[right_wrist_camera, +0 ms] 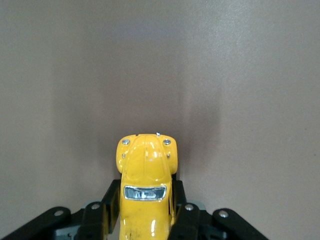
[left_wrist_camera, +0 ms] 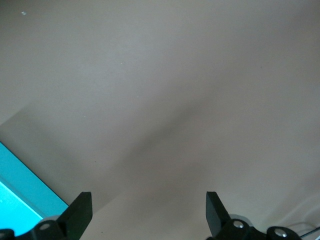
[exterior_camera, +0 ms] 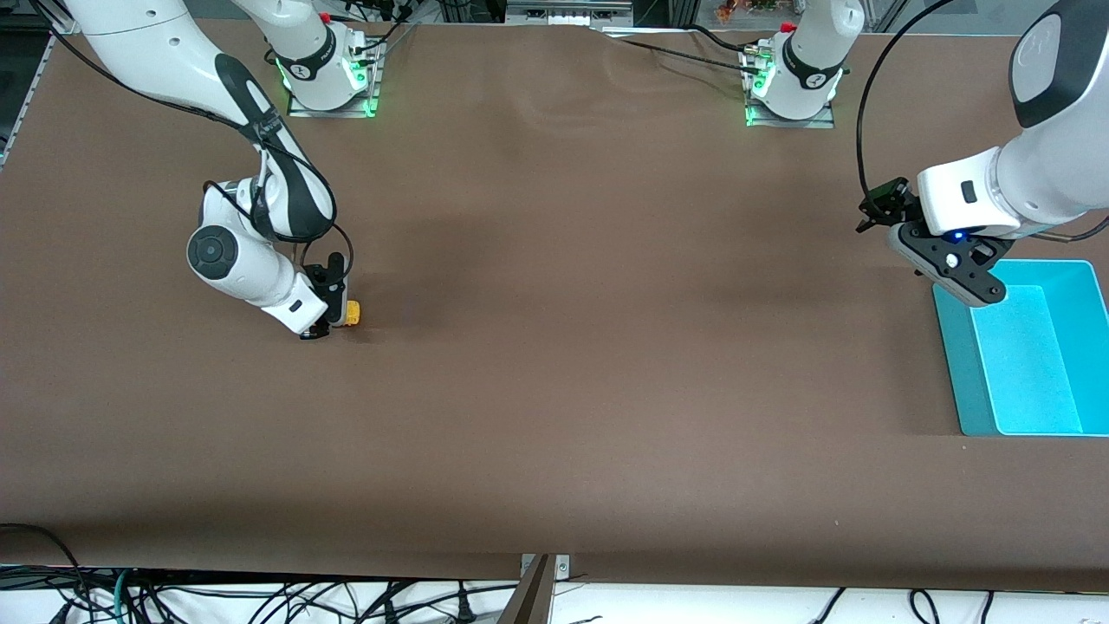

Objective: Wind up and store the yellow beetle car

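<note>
The yellow beetle car [exterior_camera: 353, 313] sits on the brown table toward the right arm's end. My right gripper [exterior_camera: 333, 314] is down at the table and shut on it. In the right wrist view the yellow beetle car [right_wrist_camera: 145, 192] shows its rounded body and one small window, with a black finger [right_wrist_camera: 111, 202] pressed against each flank; my right gripper [right_wrist_camera: 146, 212] hides its wheels. My left gripper [exterior_camera: 953, 282] hangs open over the edge of the teal bin [exterior_camera: 1024, 354]. Nothing lies between the fingertips [left_wrist_camera: 80, 210] of the left gripper [left_wrist_camera: 147, 212].
The teal bin stands at the left arm's end of the table, and a corner of it [left_wrist_camera: 25, 187] shows in the left wrist view. Both arm bases [exterior_camera: 329, 82] stand along the table edge farthest from the front camera. Cables hang below the nearest edge.
</note>
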Tool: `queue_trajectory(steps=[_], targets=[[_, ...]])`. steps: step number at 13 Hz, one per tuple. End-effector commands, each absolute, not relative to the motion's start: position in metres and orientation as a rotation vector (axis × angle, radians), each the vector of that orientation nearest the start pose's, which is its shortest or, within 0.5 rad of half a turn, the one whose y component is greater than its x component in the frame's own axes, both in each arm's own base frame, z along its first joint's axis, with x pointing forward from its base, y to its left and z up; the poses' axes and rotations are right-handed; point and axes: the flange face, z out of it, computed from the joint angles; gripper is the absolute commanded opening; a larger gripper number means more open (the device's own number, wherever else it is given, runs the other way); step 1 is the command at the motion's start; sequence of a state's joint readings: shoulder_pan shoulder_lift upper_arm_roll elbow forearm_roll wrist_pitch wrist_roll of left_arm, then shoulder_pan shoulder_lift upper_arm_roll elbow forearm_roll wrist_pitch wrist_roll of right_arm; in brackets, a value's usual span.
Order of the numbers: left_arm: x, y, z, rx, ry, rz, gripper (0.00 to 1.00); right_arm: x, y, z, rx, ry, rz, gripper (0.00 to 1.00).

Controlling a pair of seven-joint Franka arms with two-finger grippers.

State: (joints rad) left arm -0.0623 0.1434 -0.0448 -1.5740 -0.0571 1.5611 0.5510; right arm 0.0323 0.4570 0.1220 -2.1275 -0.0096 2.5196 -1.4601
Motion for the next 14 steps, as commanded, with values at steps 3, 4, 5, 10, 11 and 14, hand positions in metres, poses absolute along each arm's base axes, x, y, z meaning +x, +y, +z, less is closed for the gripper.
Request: queue_trajectory(steps=[3,4,5,10,11,14], targets=[[0.589,-0.067,0.537,-3.007,1.159,0.255,1.0,0.546,0.067,0.17,2.255,2.328,-0.142,0.06],[0.59,-0.067,0.535,-3.001,1.177,0.259,1.0,0.54,0.054,0.163,2.24,2.349,-0.171,0.06],[0.59,-0.068,0.535,-2.996,1.191,0.259,1.0,0.539,0.035,0.159,2.226,2.361,-0.192,0.06],[0.591,-0.064,0.536,-2.991,1.216,0.254,1.0,0.526,-0.061,0.146,2.153,2.42,-0.282,0.05],[0.591,-0.064,0.536,-2.991,1.216,0.254,1.0,0.524,-0.074,0.147,2.145,2.426,-0.29,0.05],[0.592,-0.07,0.53,-2.985,1.232,0.271,1.0,0.515,-0.112,0.144,2.19,2.376,-0.326,0.05]])
